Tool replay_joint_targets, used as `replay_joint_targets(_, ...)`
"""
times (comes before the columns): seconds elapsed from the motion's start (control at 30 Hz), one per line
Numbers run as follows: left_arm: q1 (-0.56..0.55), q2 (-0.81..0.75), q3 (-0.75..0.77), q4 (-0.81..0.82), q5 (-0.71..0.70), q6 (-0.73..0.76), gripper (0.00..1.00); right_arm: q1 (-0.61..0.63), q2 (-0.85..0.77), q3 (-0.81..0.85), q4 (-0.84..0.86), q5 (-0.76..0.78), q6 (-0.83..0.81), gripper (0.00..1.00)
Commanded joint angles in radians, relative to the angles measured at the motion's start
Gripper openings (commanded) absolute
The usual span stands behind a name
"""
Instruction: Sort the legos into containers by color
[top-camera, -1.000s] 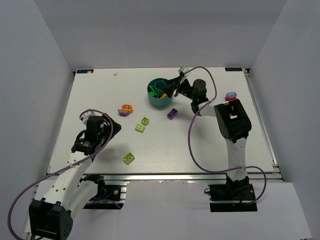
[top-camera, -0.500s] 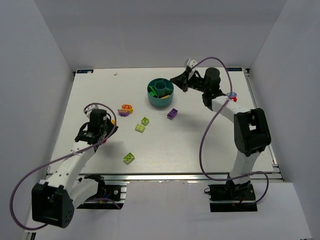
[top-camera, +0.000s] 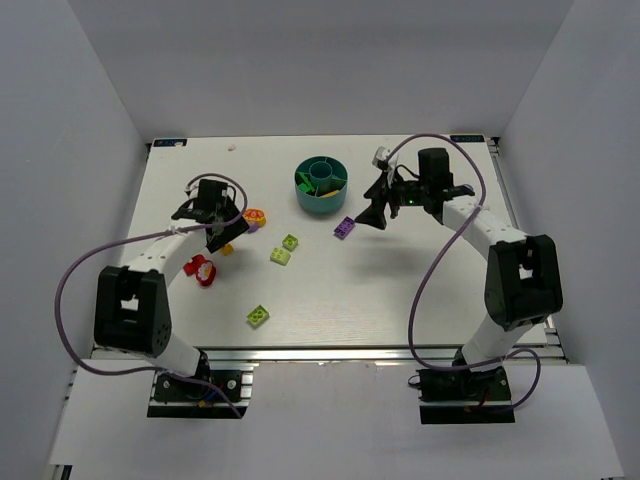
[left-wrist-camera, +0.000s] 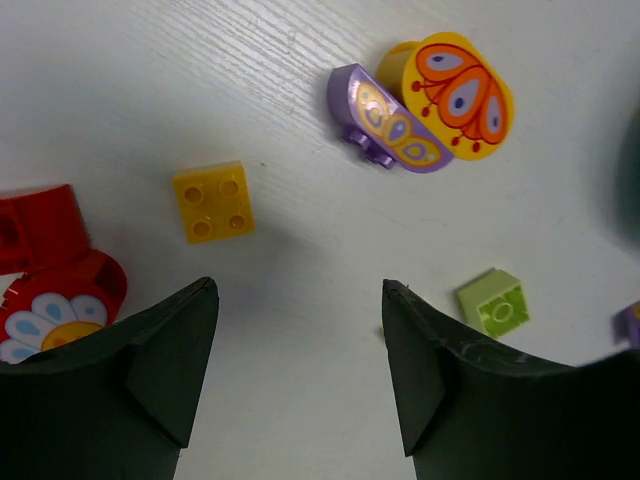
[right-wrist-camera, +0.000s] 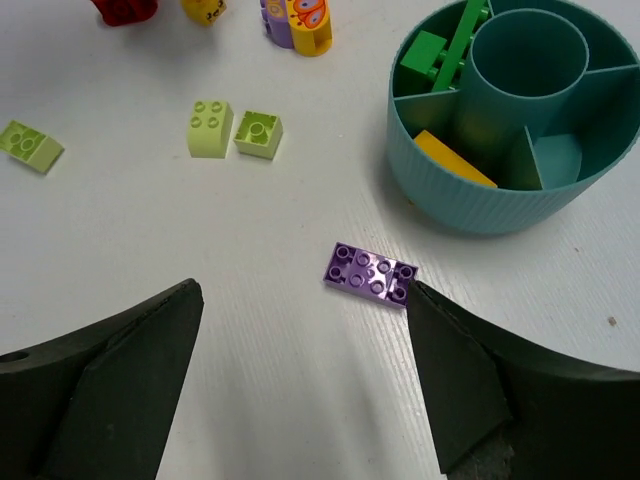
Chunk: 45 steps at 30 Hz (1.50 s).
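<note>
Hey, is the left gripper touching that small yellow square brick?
Apart. The left wrist view shows bare table between the yellow brick and the left gripper.

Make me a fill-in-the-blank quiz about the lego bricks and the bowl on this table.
1. The purple brick lies on the table, outside the ____ bowl.
2. The yellow brick ahead of the left fingers has ____ studs.
3. The right fingers stand apart, holding ____.
Missing words: teal, four, nothing.
</note>
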<state>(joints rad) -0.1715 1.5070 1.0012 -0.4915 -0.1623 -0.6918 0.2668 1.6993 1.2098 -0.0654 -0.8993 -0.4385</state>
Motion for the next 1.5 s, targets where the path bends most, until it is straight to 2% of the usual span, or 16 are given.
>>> replay_joint_targets(0.0, 0.01, 0.059, 0.065, -0.056, -0.037, 0.067, 0.76, 0.006, -0.078, -0.006, -0.005, 0.017, -0.037, 0.86)
replay_joint_targets(0.07, 0.01, 0.105, 0.105, -0.042, -0.017, 0.075, 0.77, 0.006, -0.081, -0.016, -0.016, 0.023, -0.034, 0.77)
replay_joint_targets(0.1, 0.01, 0.119, 0.12, -0.033, -0.007, 0.077, 0.77, 0.006, -0.075, -0.012, -0.031, 0.017, -0.032, 0.64)
replay_joint_targets(0.17, 0.01, 0.165, 0.184, -0.019, 0.023, 0.078, 0.77, 0.006, -0.064, 0.013, -0.088, 0.008, -0.039, 0.45)
replay_joint_targets(0.2, 0.012, 0.179, 0.207, -0.019, 0.029, 0.08, 0.77, 0.005, -0.056, 0.02, -0.102, 0.0, -0.039, 0.26)
replay_joint_targets(0.23, 0.01, 0.192, 0.232, -0.016, 0.035, 0.093, 0.77, 0.006, -0.053, 0.026, -0.114, -0.001, -0.037, 0.22)
replay_joint_targets(0.27, 0.01, 0.206, 0.273, -0.013, 0.05, 0.106, 0.77, 0.006, -0.053, 0.027, -0.113, 0.0, -0.029, 0.23)
replay_joint_targets(0.33, 0.012, 0.24, 0.304, 0.005, 0.084, 0.171, 0.76, 0.005, -0.058, 0.017, -0.1, 0.005, -0.023, 0.32)
replay_joint_targets(0.4, 0.012, 0.269, 0.342, 0.01, 0.151, 0.231, 0.76, 0.006, -0.062, 0.008, -0.096, 0.013, -0.02, 0.47)
replay_joint_targets(0.47, 0.01, 0.285, 0.361, 0.011, 0.167, 0.325, 0.77, 0.005, -0.066, -0.001, -0.091, 0.019, -0.02, 0.55)
replay_joint_targets(0.5, 0.01, 0.301, 0.376, -0.001, 0.197, 0.353, 0.79, 0.006, -0.069, -0.006, -0.09, 0.022, -0.02, 0.63)
replay_joint_targets(0.63, 0.01, 0.357, 0.41, -0.041, 0.24, 0.515, 0.91, 0.006, -0.064, -0.009, -0.086, 0.026, -0.008, 0.74)
replay_joint_targets(0.73, -0.006, 0.383, 0.418, -0.032, 0.236, 0.59, 0.98, 0.006, -0.058, -0.007, -0.082, 0.028, 0.006, 0.75)
replay_joint_targets(0.9, -0.042, 0.429, 0.462, -0.004, 0.185, 0.681, 0.98, 0.005, -0.052, 0.005, -0.083, 0.031, 0.017, 0.76)
replay_joint_targets(1.2, -0.071, 0.521, 0.54, 0.002, 0.096, 0.738, 0.96, 0.006, -0.058, -0.01, -0.086, 0.048, 0.018, 0.77)
replay_joint_targets(1.47, -0.079, 0.441, 0.468, 0.059, 0.09, 0.77, 0.96, 0.006, -0.053, -0.018, -0.088, 0.056, 0.024, 0.77)
